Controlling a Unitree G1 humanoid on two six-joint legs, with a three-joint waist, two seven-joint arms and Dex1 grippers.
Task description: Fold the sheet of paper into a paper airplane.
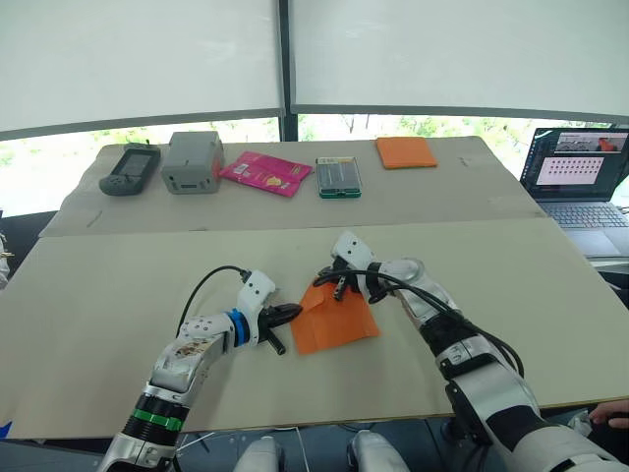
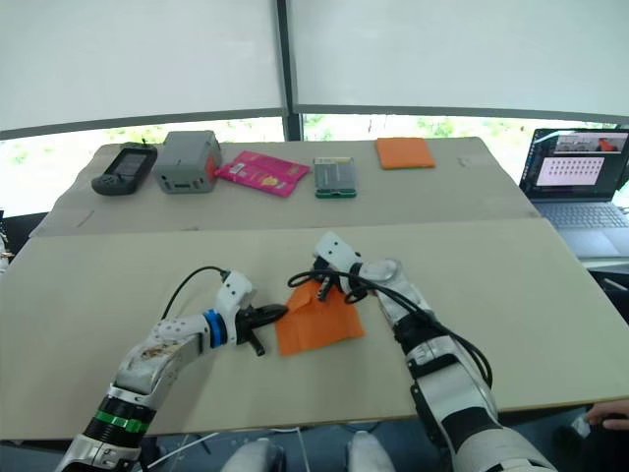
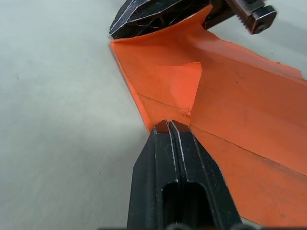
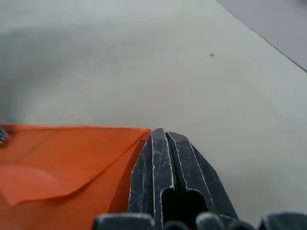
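Observation:
The sheet of paper (image 1: 334, 317) is bright orange, creased and partly folded, and lies on the near table between my two grippers. My left gripper (image 1: 291, 315) is shut, with its tips resting on the paper's left edge (image 3: 158, 81). My right gripper (image 1: 330, 279) is also shut and leans against the far corner of the paper (image 4: 72, 158). That corner curls up along the fingers (image 4: 148, 172). I see no paper between either pair of fingers. A small flap (image 3: 184, 86) lies folded over on the sheet.
On the far table stand a black handheld device (image 1: 129, 169), a grey box (image 1: 191, 161), a pink packet (image 1: 265, 173), a small green-edged box (image 1: 338, 177) and a smooth orange rectangle (image 1: 406, 151). A laptop (image 1: 580, 177) sits at the right. A person's hand (image 1: 611, 413) shows at the near right.

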